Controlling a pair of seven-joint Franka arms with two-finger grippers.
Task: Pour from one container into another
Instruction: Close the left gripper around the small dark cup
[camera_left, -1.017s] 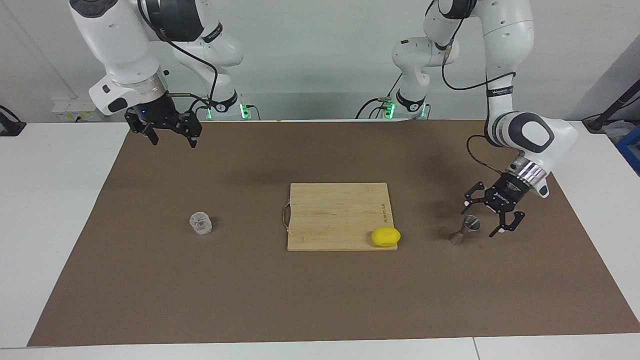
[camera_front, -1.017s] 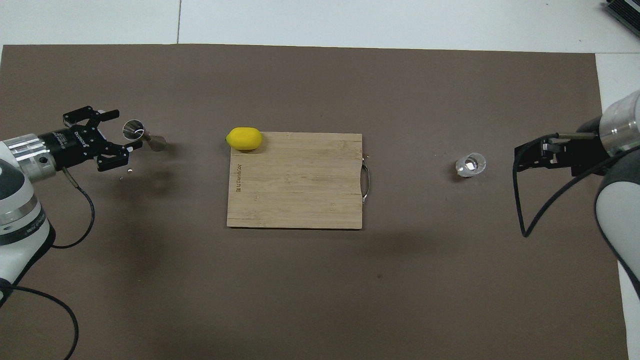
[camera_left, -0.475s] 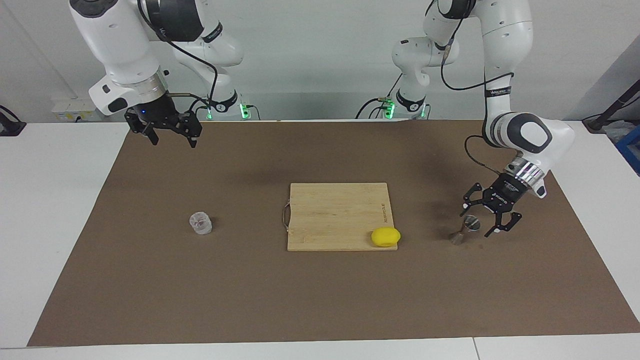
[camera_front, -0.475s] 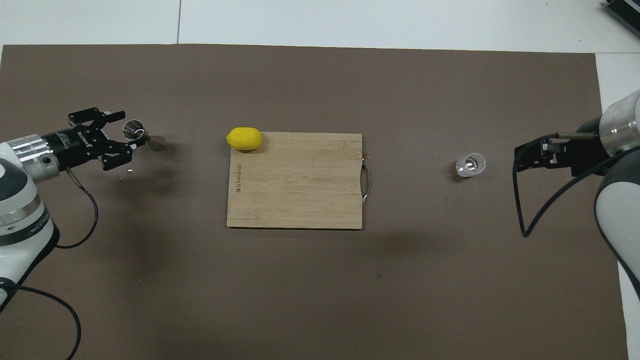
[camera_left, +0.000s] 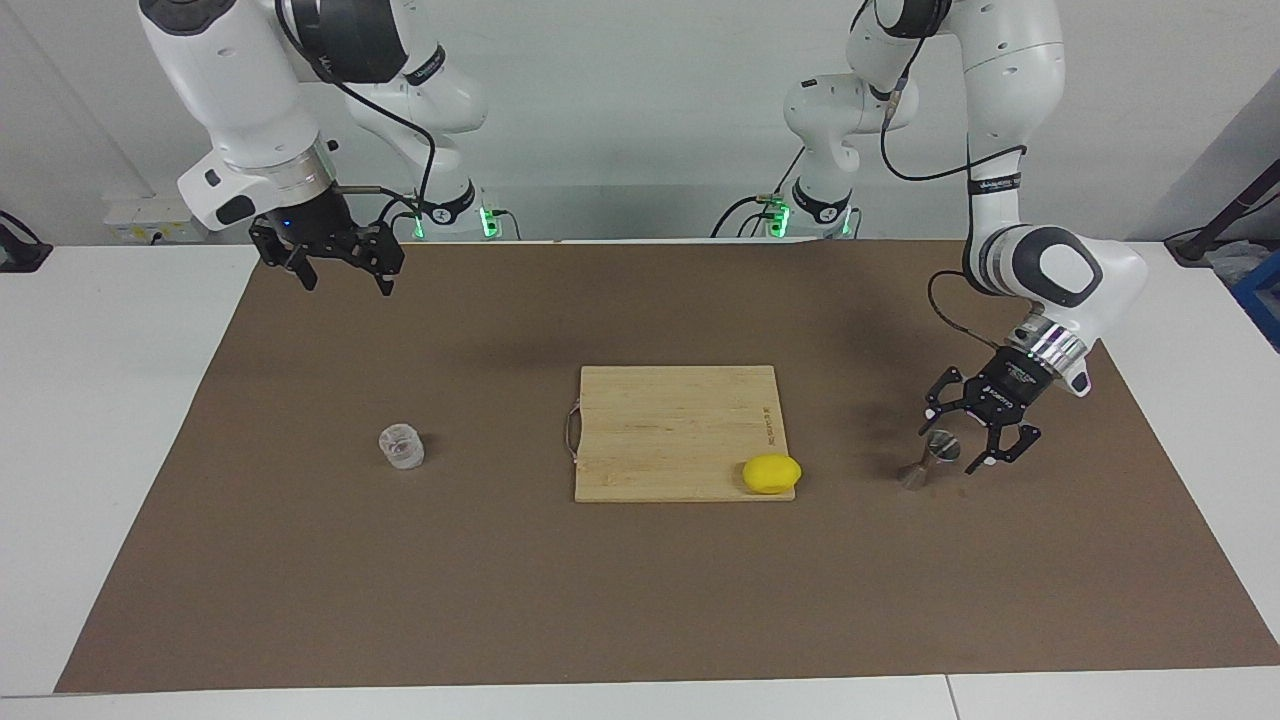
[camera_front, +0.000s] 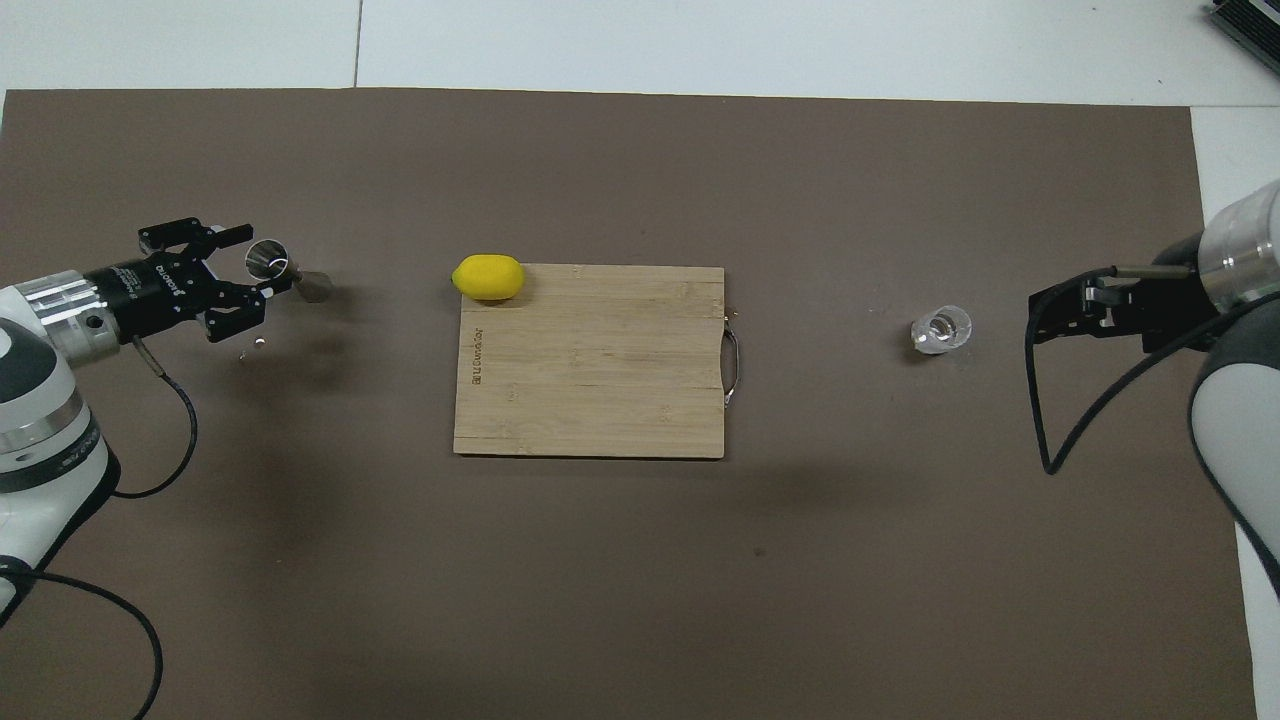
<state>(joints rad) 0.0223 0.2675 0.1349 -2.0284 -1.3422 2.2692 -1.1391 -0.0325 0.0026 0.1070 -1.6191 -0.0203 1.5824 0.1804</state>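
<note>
Around the metal jigger (camera_left: 930, 459), the left hand (camera_left: 948, 446), fingers half apart, contact unclear; right hand (camera_left: 345, 279) wide apart.

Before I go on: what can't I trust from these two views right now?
- Clear cup: contents unreadable in either view, too small and see-through.
- Left gripper at the metal jigger: finger contact unclear, both views.
- Right gripper: overhead view shows it side-on, fingertips hard to separate.

I log a brown table mat (camera_left: 300, 560), a pale bamboo cutting board (camera_left: 670, 420) with fine straight grain, and a plain yellow lemon (camera_left: 771, 473). The jigger (camera_left: 930, 458) reads silvery metal; the ribbed cup (camera_left: 402, 446) is clear. Both arms are white with black grippers.
</note>
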